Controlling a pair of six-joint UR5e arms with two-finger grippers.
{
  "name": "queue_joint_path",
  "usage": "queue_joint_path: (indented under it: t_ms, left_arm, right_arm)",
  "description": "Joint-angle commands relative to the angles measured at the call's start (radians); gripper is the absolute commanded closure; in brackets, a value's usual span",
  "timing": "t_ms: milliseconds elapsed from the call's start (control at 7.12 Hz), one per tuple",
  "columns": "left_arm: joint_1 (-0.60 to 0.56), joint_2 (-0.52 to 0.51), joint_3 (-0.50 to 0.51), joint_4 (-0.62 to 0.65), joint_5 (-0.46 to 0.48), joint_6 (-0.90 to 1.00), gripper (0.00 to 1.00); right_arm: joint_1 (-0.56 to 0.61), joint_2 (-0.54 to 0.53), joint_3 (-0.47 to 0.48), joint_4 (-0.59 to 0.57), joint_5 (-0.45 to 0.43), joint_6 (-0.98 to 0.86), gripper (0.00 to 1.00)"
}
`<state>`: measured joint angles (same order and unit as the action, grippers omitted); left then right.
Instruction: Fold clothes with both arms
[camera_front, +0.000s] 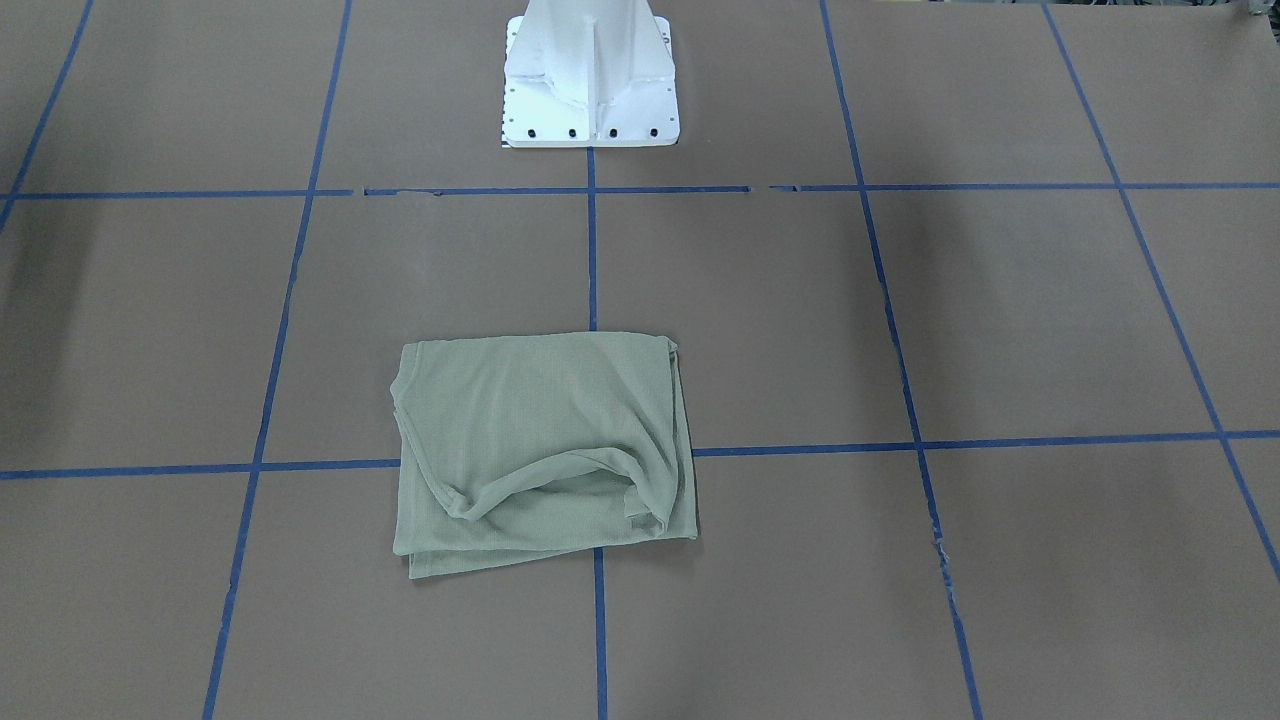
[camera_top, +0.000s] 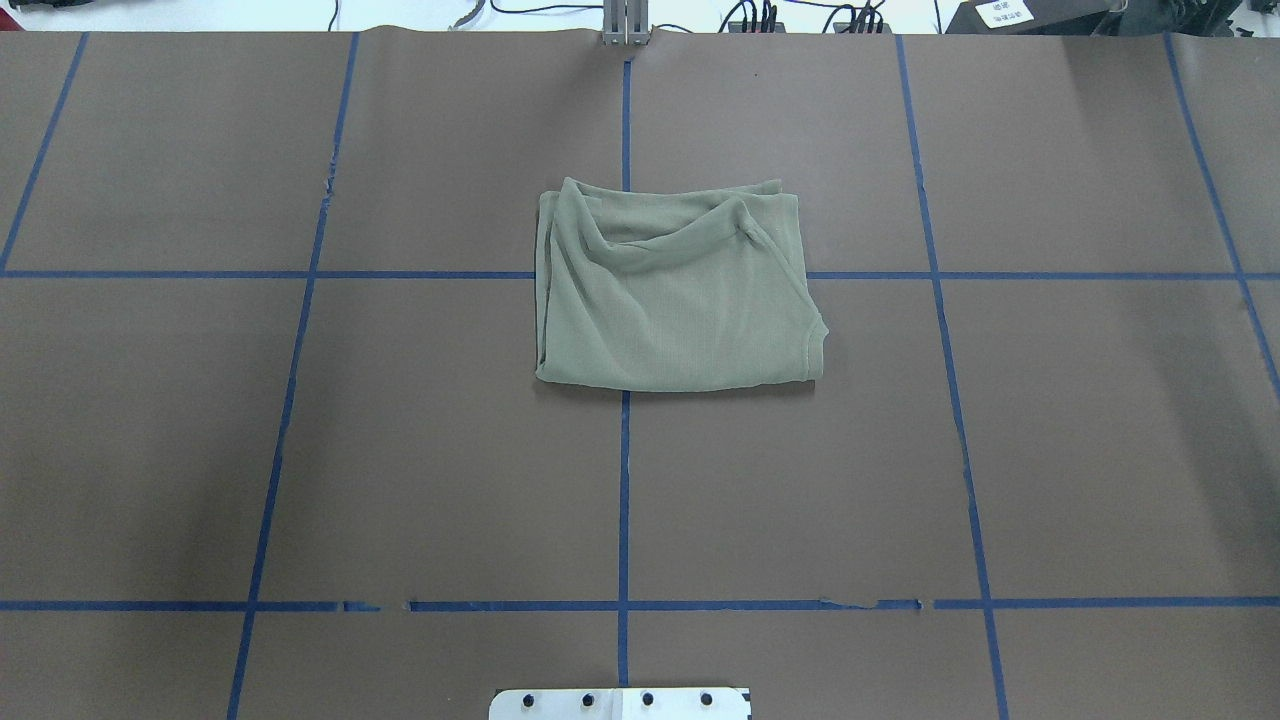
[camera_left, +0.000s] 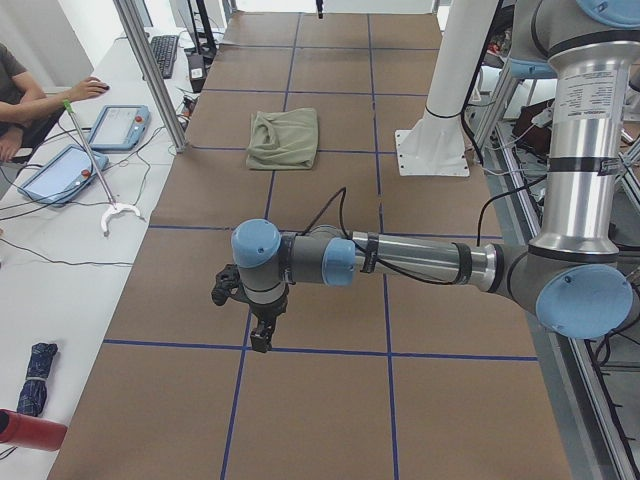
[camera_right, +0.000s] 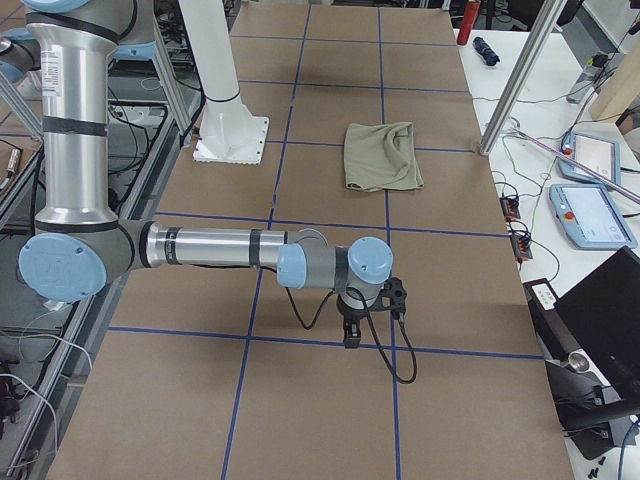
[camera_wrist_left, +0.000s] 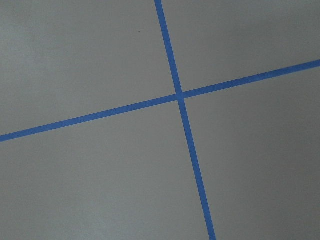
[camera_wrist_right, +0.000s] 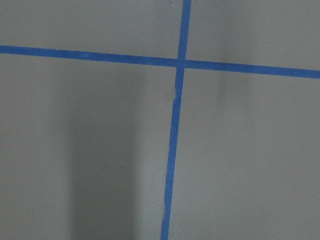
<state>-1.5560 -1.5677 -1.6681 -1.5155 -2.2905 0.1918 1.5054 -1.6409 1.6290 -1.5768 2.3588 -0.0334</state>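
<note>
Brown and matte, the tabletop (camera_top: 400, 450) is ruled into big squares by blue tape (camera_top: 623, 480). On it I see the shirt (camera_top: 675, 290), a soft sage-green knit with a fine ribbed weave, folded into a roughly rectangular packet. It lies flat in the middle of the tabletop, over the crossing of the centre tape line and the far cross line, with more of it on my robot's right side. Its long axis runs left to right across the tabletop. The edge nearest the white base (camera_front: 590, 90) is smooth and straight. The far edge is rumpled, with a loose drooping fold and layers showing underneath. One corner, on the right and toward the base, is rounded and shows a stitched hem.

Both arms are well apart from the shirt, out toward the ends of the tabletop. The left arm (camera_left: 420, 262) is grey and silver with light-blue caps. It reaches out level, and the left claw (camera_left: 262, 340) hangs pointing down high above the tabletop. The right arm (camera_right: 210, 247) mirrors it, and the right claw (camera_right: 350, 335) also points down well above the tabletop, a black cable looping beside it. I cannot tell from these side views whether either claw is spread or pressed together. My wrist cameras show only bare brown surface and a tape crossing each.
</note>
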Motion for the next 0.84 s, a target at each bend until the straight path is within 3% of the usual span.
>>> queue_joint_path:
  t_ms: [0, 281, 703]
  left_arm:
    - [0.001, 0.003, -0.001, 0.000, -0.001, -0.005, 0.00]
    - [-0.001, 0.003, -0.001, 0.000, -0.001, -0.008, 0.00]
    - [0.001, 0.001, 0.002, 0.008, -0.003, -0.002, 0.00]
  right_arm:
    - [0.016, -0.008, 0.012, 0.011, -0.001, 0.006, 0.00]
    - [0.032, -0.010, 0.080, 0.001, -0.006, 0.006, 0.00]
    - [0.032, -0.008, 0.077, 0.001, -0.007, 0.004, 0.00]
